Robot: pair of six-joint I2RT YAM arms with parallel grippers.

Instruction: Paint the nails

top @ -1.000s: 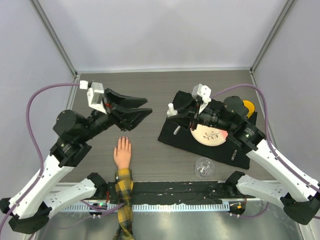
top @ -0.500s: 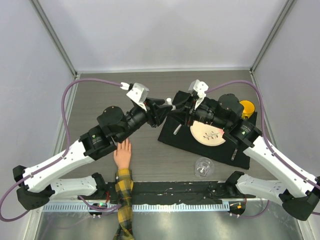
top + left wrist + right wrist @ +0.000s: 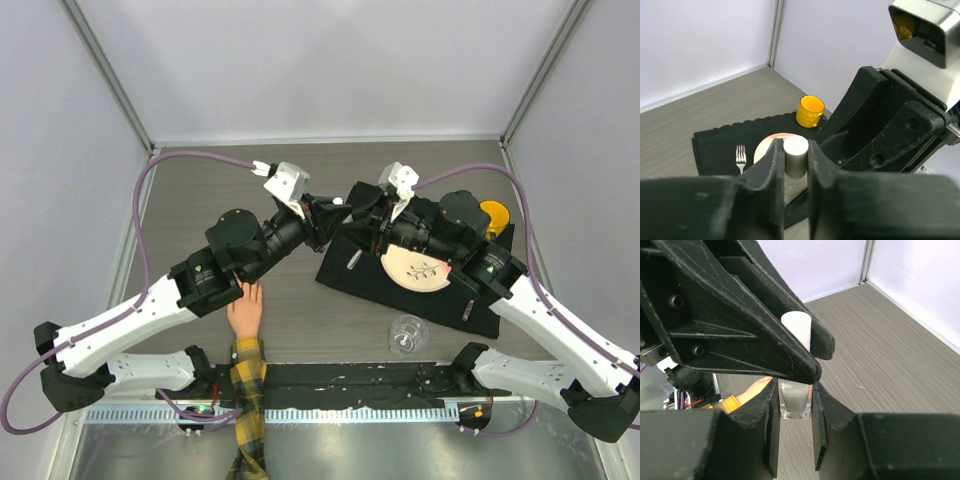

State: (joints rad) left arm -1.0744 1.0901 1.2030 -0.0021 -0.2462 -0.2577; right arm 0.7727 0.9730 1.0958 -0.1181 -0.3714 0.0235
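Note:
A small glass nail polish bottle with a white cap hangs above the table. My right gripper is shut on its clear body. My left gripper comes from the opposite side, and both its fingers press the cap. In the top view the two grippers meet nose to nose, left gripper against right gripper. The peach fake hand with its plaid sleeve lies palm down near the front edge. My left arm crosses over its fingertips. The nails are too small to make out.
A black mat on the right carries a round plate, a fork and a yellow cup. A clear glass stands in front of the mat. Grey walls close in the table.
My left arm has swung right from over the left side of the table to the bottle. Its jaws, half open before, have closed on the cap. The right arm barely moved.

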